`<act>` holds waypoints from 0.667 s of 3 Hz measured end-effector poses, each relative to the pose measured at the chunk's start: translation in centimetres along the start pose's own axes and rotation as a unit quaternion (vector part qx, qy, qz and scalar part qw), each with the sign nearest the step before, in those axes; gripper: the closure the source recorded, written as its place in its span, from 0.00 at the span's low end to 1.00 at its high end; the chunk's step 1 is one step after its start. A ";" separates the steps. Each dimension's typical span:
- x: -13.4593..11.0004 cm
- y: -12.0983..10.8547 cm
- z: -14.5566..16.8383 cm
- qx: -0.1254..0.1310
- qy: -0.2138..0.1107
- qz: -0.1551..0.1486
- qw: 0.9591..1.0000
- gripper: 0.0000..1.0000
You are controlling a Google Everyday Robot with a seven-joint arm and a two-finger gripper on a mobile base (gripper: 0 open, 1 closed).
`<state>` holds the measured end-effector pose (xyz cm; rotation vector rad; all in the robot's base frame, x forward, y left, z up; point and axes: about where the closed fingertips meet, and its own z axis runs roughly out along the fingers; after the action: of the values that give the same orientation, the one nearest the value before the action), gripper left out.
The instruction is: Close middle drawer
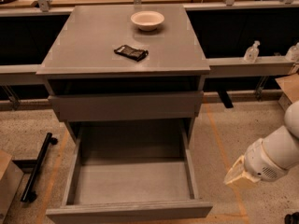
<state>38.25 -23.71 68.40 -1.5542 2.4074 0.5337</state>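
Cabinet (93,41) viewed from the front and above. On top, a bowl (147,20) is noted near the back edge and a dark packet (131,52) nearer the front, the two apart.

Middle drawer (133,183): pulled far out toward the camera, its box empty and its floor fully exposed. Its front panel is seen at the bottom edge of the view. The upper drawer (126,105) above it is seen nearly shut, with a dark gap between it and the top.

Gripper (237,175): held low at the right of the view, over the floor, on the end of the white arm (275,155). It is beside the drawer's right side wall but clearly apart from it; nothing is touched. Whether it is spread or pressed together cannot be told.

Key relation: the drawer lies to the left of the gripper in the view. The front panel's long axis runs across the view; the slide axis runs away from the camera, into the cabinet. The gripper is placed alongside the box, behind the plane of the front panel, not before it.

Judgement: closing is not yet begun. The gripper would probably need to be brought round toward the camera and leftward to the outer face of the panel, then driven along the slide axis. An off-centre push might skew the box.
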 end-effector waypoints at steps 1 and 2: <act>0.8 0.0 2.0 -0.020 -0.001 0.008 1.000 1.00; 1.1 0.3 1.9 -0.016 0.007 0.015 1.000 1.00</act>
<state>37.55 -23.72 66.34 -1.5431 2.4483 0.5719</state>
